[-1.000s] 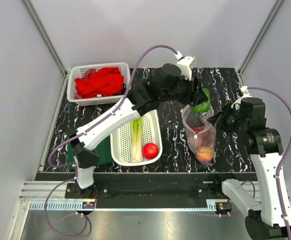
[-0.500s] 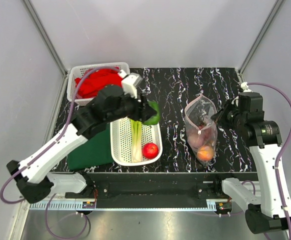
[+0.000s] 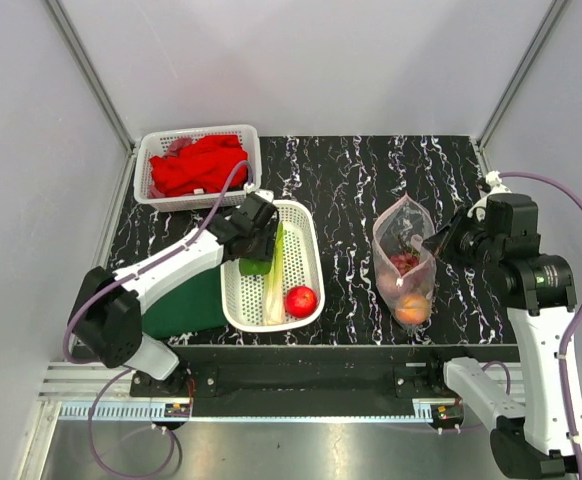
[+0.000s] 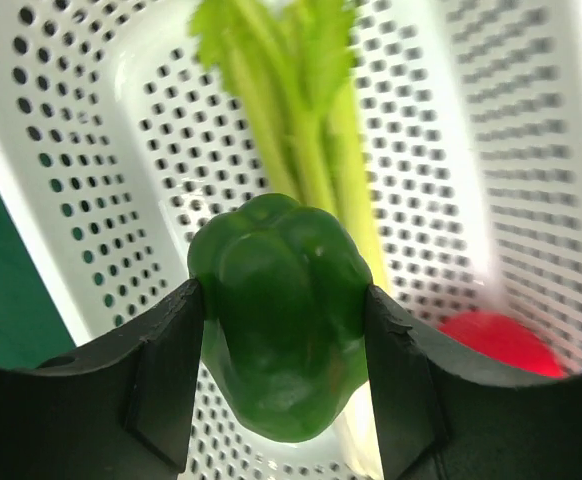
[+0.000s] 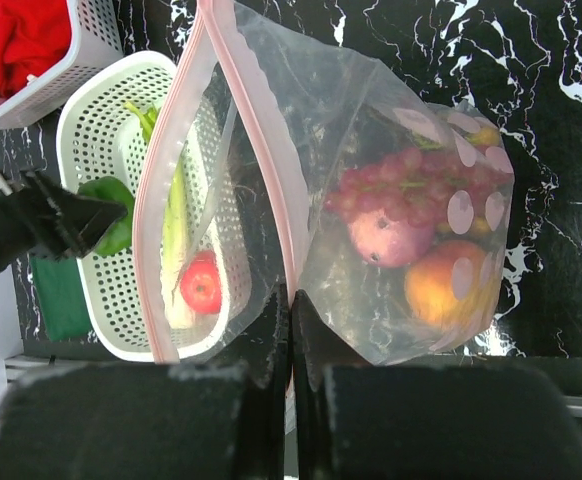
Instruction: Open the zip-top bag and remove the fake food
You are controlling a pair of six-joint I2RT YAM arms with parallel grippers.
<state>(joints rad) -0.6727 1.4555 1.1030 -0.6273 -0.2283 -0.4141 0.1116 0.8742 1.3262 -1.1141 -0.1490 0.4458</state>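
Note:
My left gripper (image 3: 256, 255) (image 4: 283, 345) is shut on the green pepper (image 4: 279, 355) (image 3: 255, 266), low inside the near white basket (image 3: 307, 245). The leek (image 3: 274, 283) (image 4: 301, 110) and the red apple (image 3: 301, 300) (image 4: 496, 340) lie in that basket. My right gripper (image 3: 433, 240) (image 5: 291, 305) is shut on the pink zip edge of the clear zip-top bag (image 3: 403, 262) (image 5: 371, 200) and holds its mouth open. Purple grapes (image 5: 401, 190), a purple onion (image 5: 389, 238), an orange peach (image 5: 446, 285) (image 3: 411, 310) and a bit of a yellow bunch (image 5: 483, 135) show inside the bag.
A second white basket (image 3: 156, 145) with red cloth (image 3: 199, 165) stands at the back left. A green cloth (image 3: 181, 305) lies left of the near basket. The black marbled table (image 3: 351, 170) ends at a metal rail in front.
My left arm has carried the green pepper from above the bag leftward and down into the near basket. The right gripper has kept hold of the bag edge.

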